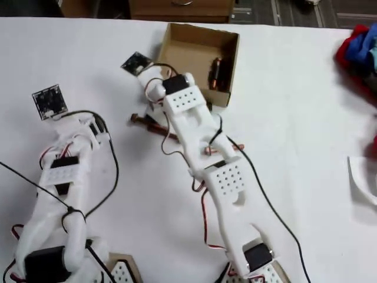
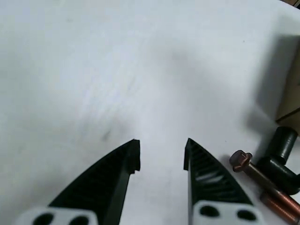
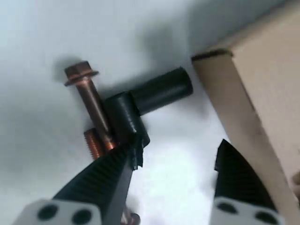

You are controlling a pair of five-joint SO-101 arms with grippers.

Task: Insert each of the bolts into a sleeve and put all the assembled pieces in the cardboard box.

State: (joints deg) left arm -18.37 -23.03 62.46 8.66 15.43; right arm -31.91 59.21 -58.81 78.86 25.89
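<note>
The left pincer (image 2: 161, 154) is hanging released over bare worktop (image 1: 294, 118), gripping nothing, with the loose parts lying off to its side. The right pincer (image 3: 178, 157) is also standing released and empty, its jaws spread just beside the cardboard box (image 3: 262, 93), and one finger is sitting at the nearer sleeve (image 3: 124, 117). That sleeve is lying against the shaft of a bolt (image 3: 87, 101), not on it. A second sleeve (image 3: 161, 91) is lying touching the first, and the threaded end of a second bolt (image 3: 95, 143) is showing beside the first bolt. Farther off, one piece (image 1: 216, 73) is lying inside the box against its wall, and it appears to be an assembled one. In my judgement the task is only partly done: one piece is boxed, while at least two bolts and two sleeves are awaiting joining and boxing. A further copper-coloured part (image 1: 221, 150) is showing under the right arm, and I cannot tell what it is.
</note>
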